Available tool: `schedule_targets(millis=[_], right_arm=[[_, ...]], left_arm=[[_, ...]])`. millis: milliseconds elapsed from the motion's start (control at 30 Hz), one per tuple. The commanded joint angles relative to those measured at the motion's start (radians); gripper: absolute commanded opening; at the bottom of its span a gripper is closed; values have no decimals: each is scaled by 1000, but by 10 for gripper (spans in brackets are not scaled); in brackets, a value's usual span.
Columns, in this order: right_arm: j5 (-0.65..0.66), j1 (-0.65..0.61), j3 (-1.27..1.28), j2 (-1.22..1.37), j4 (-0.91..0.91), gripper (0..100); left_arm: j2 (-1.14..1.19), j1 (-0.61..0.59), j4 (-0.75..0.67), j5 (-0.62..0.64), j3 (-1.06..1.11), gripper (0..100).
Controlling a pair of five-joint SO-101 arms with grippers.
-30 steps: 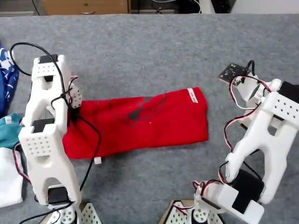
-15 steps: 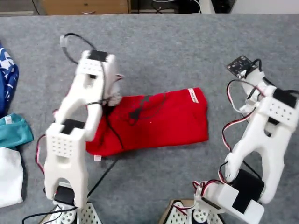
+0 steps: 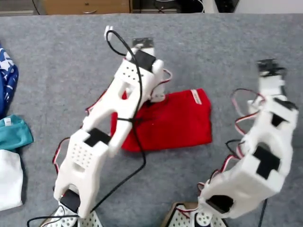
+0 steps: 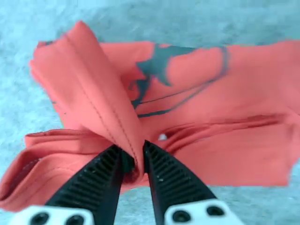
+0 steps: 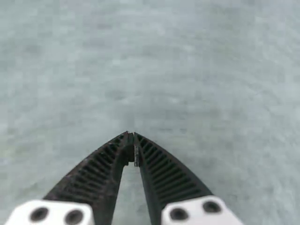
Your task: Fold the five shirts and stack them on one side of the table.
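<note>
A red shirt [image 3: 175,120] with a dark print lies in the middle of the grey table, its left end lifted and doubled over toward the right. My left gripper [image 4: 133,152] is shut on a raised fold of that red shirt [image 4: 225,108], and in the high view the left gripper [image 3: 154,97] sits over the shirt's upper left part. My right gripper [image 5: 131,139] is shut on nothing above bare grey cloth. The right arm [image 3: 265,137] stands to the right of the shirt, apart from it.
At the table's left edge lie a blue patterned shirt [image 3: 6,78], a teal shirt [image 3: 13,132] and a white shirt [image 3: 9,177]. A wooden cabinet [image 3: 85,6] stands beyond the far edge. Black cables [image 3: 135,118] hang off the left arm.
My left gripper has carried the shirt's left end up and to the right, folding it over the rest. The right arm has come down and swung its gripper toward the table.
</note>
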Motion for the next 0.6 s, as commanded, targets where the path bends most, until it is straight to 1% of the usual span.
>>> schedule_targets(millis=[0,133,267,433,567], right_arm=[[-80,62,-173,71,60,6],[-121,93,-309,157,138,5],[-127,104,-392,213,196,5],[-143,114,-412,222,206,5],[-147,125,-414,222,203,5]], left_arm=[[-5,57,12,31,-91,19],[-5,107,12,40,-146,19],[-4,150,9,58,-187,19],[18,189,-55,72,-199,19],[70,204,-110,118,-203,19]])
